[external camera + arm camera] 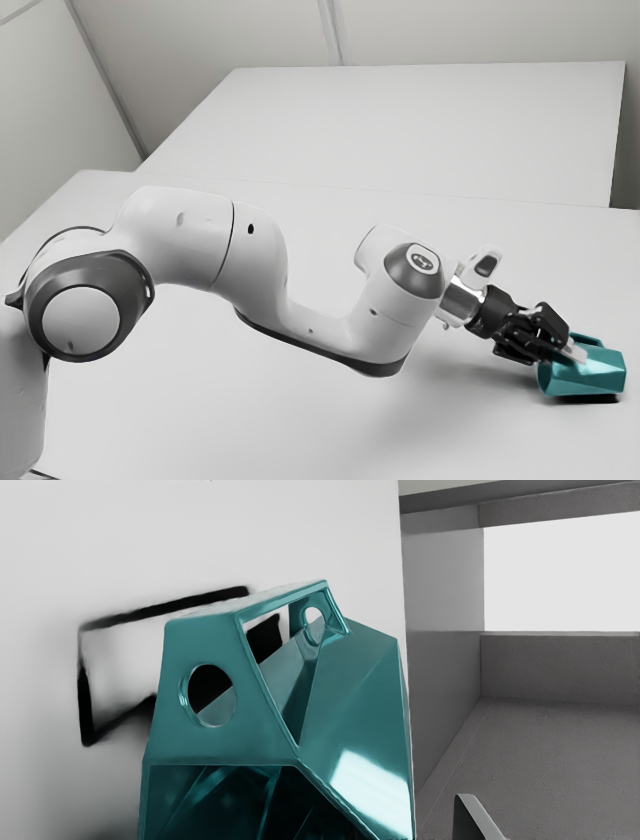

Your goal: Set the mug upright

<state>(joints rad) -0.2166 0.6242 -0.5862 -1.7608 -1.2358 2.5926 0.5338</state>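
The teal mug (582,373) lies on its side near the exterior view's right edge, its mouth toward the arm. My gripper (572,352) reaches down to it from the exterior view's left, with a light fingertip over the mug's upper side. In the wrist view the faceted mug (350,695) stands large before my gripper (325,827), showing its dark hollow and openings through its teal walls. One fingertip (475,820) shows beside the mug, apart from its wall; the other is hidden. The gripper looks open.
The white table (330,420) spreads under the arm and mug. Behind it stands another pale surface (430,130), with walls beyond. Dark shadows lie on the table beside the mug.
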